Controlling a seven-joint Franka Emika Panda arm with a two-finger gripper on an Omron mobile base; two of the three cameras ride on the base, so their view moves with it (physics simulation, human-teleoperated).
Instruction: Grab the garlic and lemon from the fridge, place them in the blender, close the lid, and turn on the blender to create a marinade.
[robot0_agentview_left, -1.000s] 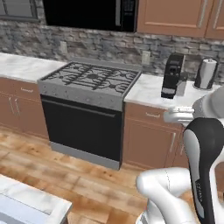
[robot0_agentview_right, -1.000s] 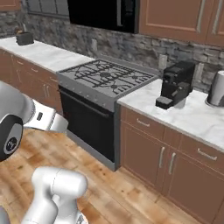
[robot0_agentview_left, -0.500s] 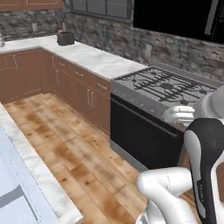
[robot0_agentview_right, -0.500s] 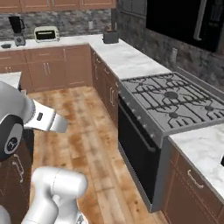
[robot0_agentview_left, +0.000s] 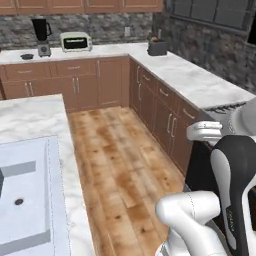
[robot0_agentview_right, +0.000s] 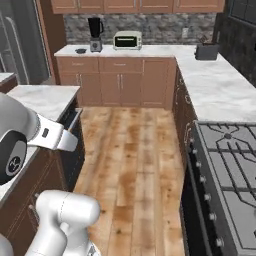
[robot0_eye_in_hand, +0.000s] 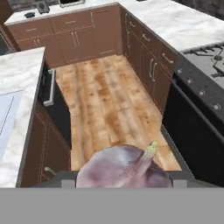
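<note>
One garlic (robot0_eye_in_hand: 124, 168) bulb sits large at the bottom of the hand view, pale pinkish with its greenish tip pointing up and right, held between the parted jaws, whose tips show on either side of it. Beyond it a wide strip of wooden floor (robot0_eye_in_hand: 105, 100) runs away toward the far counter (robot0_agentview_right: 130, 50), bare along its whole length. On that counter stands the blender (robot0_agentview_right: 95, 34), black jar on a grey base, with the lid (robot0_agentview_right: 80, 50) lying flat just to its left and a pale toaster oven (robot0_agentview_right: 127, 40) just to its right; in the left base view the blender (robot0_agentview_left: 41, 36) shows at the upper left. To the left of that counter rises the fridge (robot0_agentview_right: 20, 42), grey, framed in brown wood. Along the right side of the floor runs a second counter (robot0_agentview_left: 195, 80) over brown cabinets (robot0_agentview_left: 160, 110), with a dark utensil holder at its far end and a stove (robot0_agentview_right: 230, 175) with black grates at the near end, its dark oven front facing the floor. On the left an island (robot0_agentview_left: 30, 120) with a marble top and a sunken pale sink (robot0_agentview_left: 25, 195) edges the walkway, a dark panel with a pale handle (robot0_eye_in_hand: 49, 87) set in its side.
</note>
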